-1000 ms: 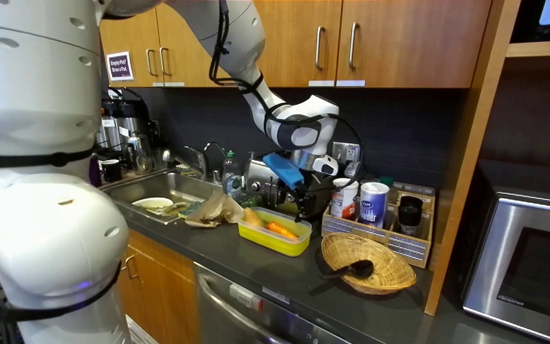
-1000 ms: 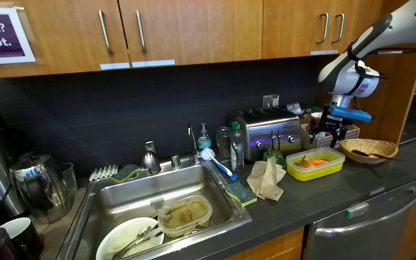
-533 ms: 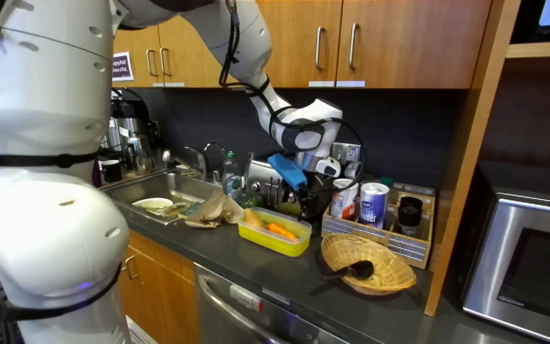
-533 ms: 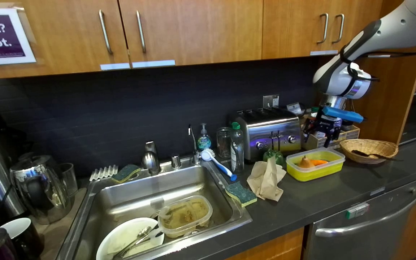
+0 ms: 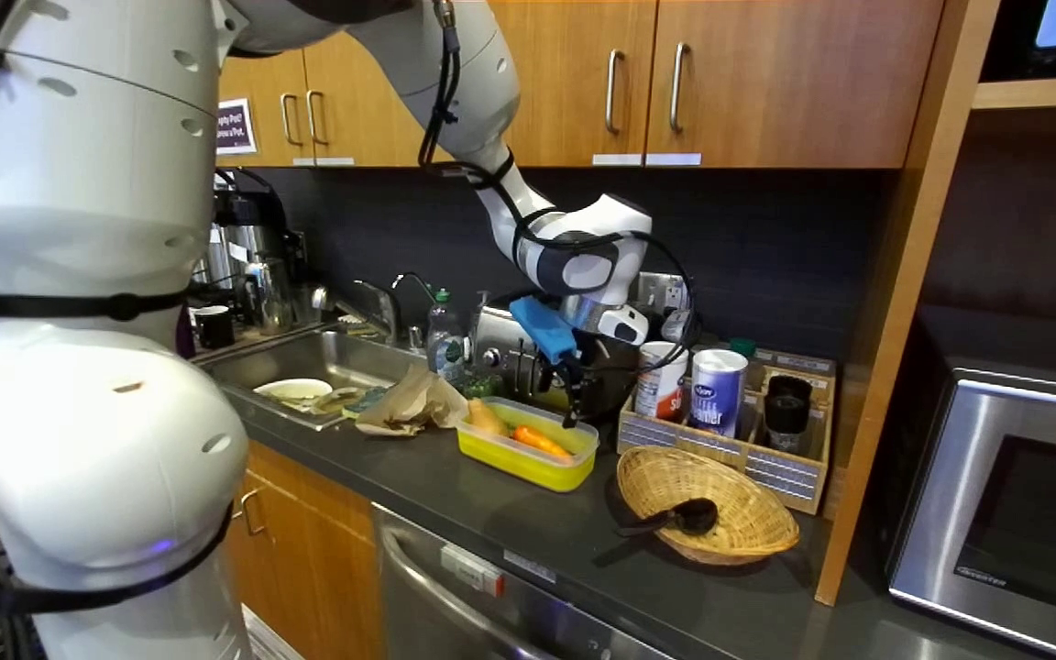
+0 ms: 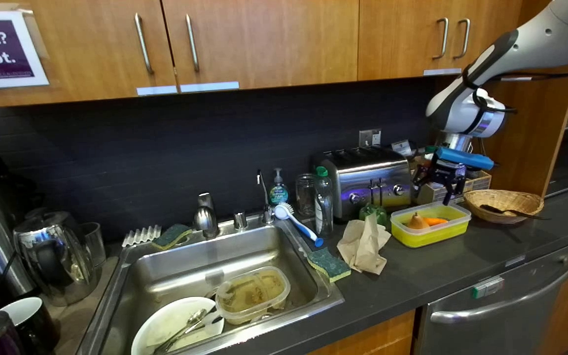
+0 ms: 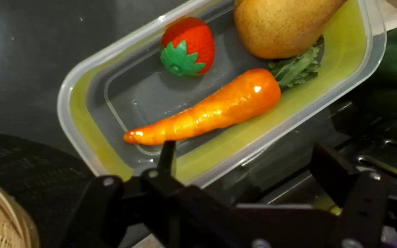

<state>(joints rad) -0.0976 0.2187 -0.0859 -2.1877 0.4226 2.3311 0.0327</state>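
My gripper is open and empty above the back edge of a yellow-sided clear container. In the wrist view one fingertip overlaps the thin end of an orange carrot; I cannot tell if they touch. The other fingertip is outside the container, on the toaster side. A red strawberry with green leaves and a brown pear also lie in the container, with some green leaves beside the pear. In both exterior views the gripper hangs fingers down, behind and above the container.
A steel toaster stands behind the container. A wicker basket holding a black ladle and an organiser box with canisters are on one side. Crumpled paper, a green pepper and the sink are on the other.
The gripper has moved slightly toward the toaster and the sink side, and a little lower. It stays open. The container, its contents and the basket have not moved.
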